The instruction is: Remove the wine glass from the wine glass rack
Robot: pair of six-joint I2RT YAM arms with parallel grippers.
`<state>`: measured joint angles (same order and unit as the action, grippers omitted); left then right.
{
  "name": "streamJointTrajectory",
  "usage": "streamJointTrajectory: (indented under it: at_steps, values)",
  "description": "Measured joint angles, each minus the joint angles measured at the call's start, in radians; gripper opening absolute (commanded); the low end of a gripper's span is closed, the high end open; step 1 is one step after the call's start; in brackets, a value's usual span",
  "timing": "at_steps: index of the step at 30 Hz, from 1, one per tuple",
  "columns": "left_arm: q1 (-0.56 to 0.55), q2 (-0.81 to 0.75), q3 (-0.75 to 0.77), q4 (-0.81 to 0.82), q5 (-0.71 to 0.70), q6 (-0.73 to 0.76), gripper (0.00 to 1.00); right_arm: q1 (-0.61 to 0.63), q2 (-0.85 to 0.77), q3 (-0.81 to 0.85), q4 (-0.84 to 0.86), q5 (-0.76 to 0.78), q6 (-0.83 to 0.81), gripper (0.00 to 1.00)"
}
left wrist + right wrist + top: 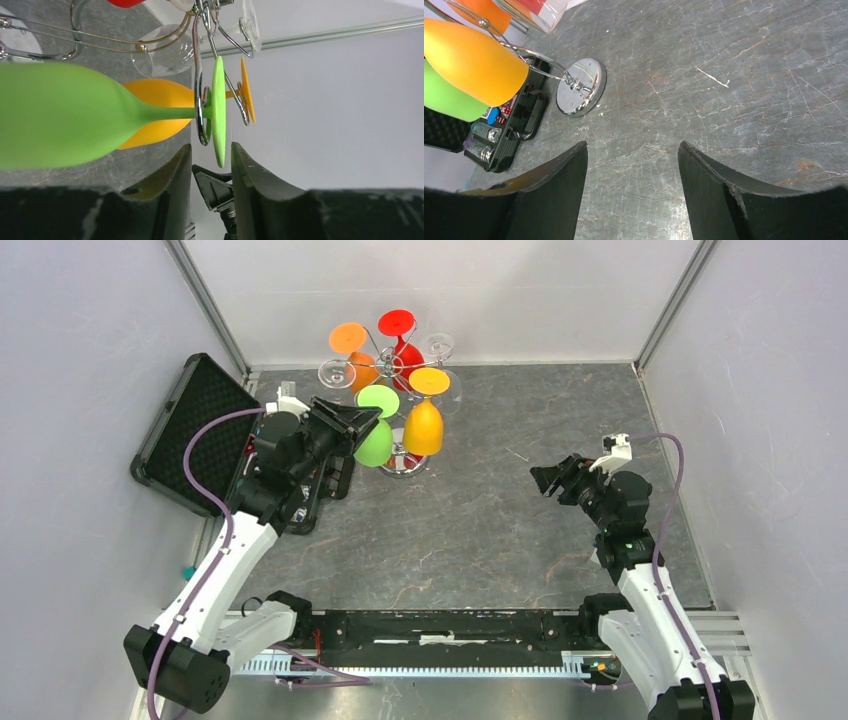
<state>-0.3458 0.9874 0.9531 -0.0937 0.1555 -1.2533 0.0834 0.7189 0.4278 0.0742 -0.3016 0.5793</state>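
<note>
The chrome wine glass rack [403, 462] stands at the back of the table, and several glasses hang from it upside down. A green wine glass [375, 443] hangs on its near-left arm. My left gripper [372, 420] is closing on that glass's round foot [218, 110]. In the left wrist view the foot's lower rim dips between the two fingers of the gripper [211, 150], with a gap on each side. The stem sits in the rack's wire loop [199, 100]. My right gripper [545, 480] is open over bare table, empty, well to the right of the rack's mirrored base [580, 86].
A yellow glass [424, 425] hangs right beside the green one. Orange [355, 355], red [400, 335] and clear [337, 373] glasses hang behind. An open black case [190, 430] with small items lies at the left wall. White walls close in the table.
</note>
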Motion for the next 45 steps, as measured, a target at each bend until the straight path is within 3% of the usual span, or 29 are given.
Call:
streamJointTrajectory:
  at_steps: [10, 29, 39, 45]
  values:
    - [-0.01, -0.01, -0.012, 0.021, -0.024, -0.016, 0.02, 0.0, -0.032, 0.0, -0.008, 0.016, -0.001, 0.72]
    - [-0.01, -0.056, -0.012, 0.023, -0.024, -0.018, 0.02, 0.0, -0.06, 0.0, -0.036, 0.04, 0.0, 0.72]
    - [-0.014, -0.12, -0.012, 0.026, -0.155, -0.018, 0.02, 0.0, -0.071, 0.0, -0.053, 0.042, 0.011, 0.71]
    - [-0.014, -0.075, -0.005, 0.046, -0.181, -0.017, 0.02, 0.0, -0.072, 0.001, -0.064, 0.044, 0.019, 0.72]
